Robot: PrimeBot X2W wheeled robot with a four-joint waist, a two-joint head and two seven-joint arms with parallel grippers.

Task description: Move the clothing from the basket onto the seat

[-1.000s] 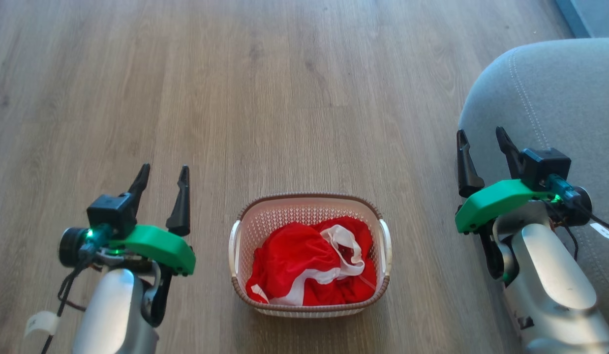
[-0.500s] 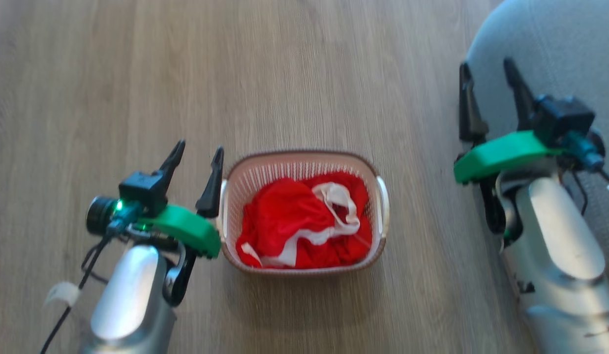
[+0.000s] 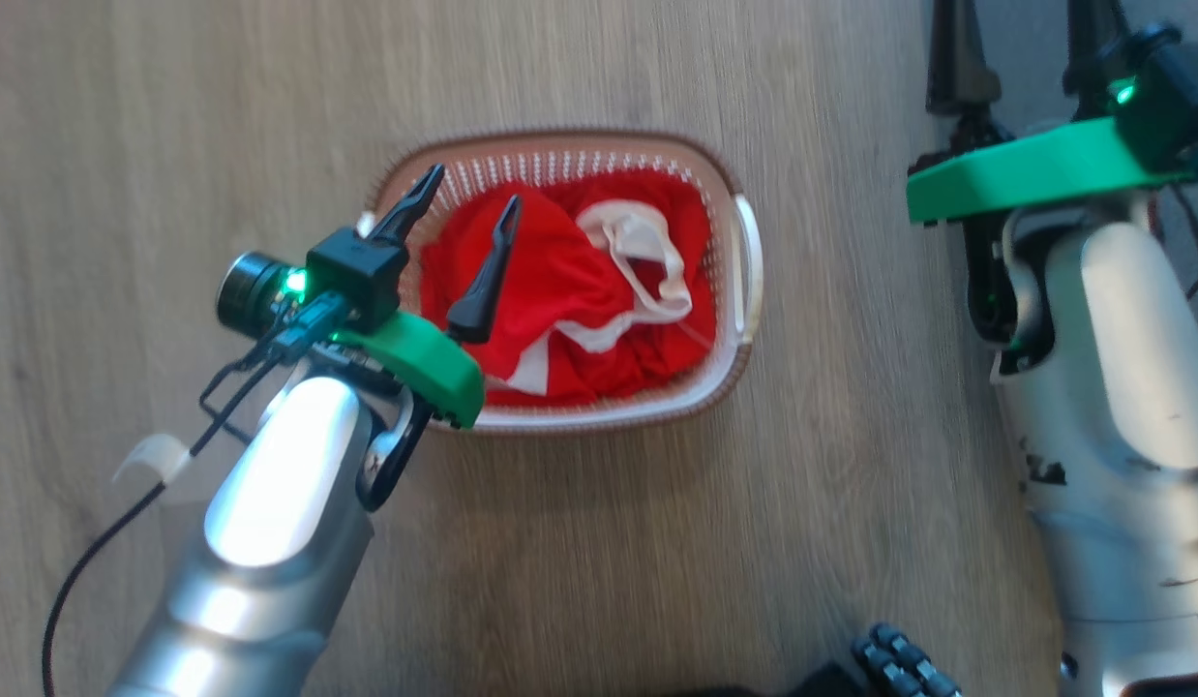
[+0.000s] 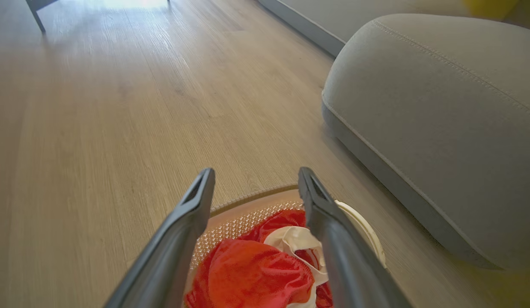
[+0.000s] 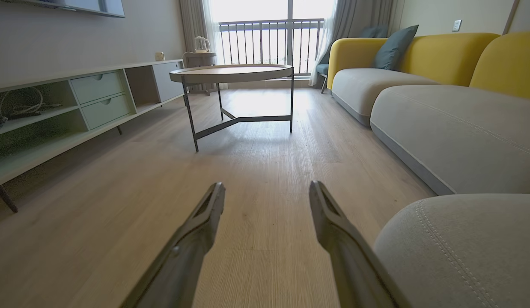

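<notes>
The cream basket (image 3: 744, 254) with its brown rim stands on the wood floor, and the red clothing (image 3: 560, 290) with white bands fills it. My left gripper (image 3: 473, 189) hangs open over the basket's left part, above the clothing, with nothing between its fingers. The left wrist view looks past the same gripper (image 4: 255, 171) at the clothing (image 4: 248, 278) and the basket rim (image 4: 248, 197) just below its tips. The grey seat (image 4: 440, 128) lies to the right of the basket. My right gripper (image 5: 267, 185) is open and empty beside the seat's corner (image 5: 462, 244), also at the head view's top right (image 3: 1020, 39).
Bare wood floor (image 3: 173, 145) surrounds the basket. Farther off stand a round coffee table (image 5: 233, 72), a low shelf unit (image 5: 55, 111) along the left wall, and a grey sofa with yellow backs (image 5: 419, 55). A dark part of my base (image 3: 899, 663) shows at the bottom edge.
The head camera has tipped downward, shifting the whole picture. My left gripper has moved right, from beside the basket to over its left part. Both grippers stay open.
</notes>
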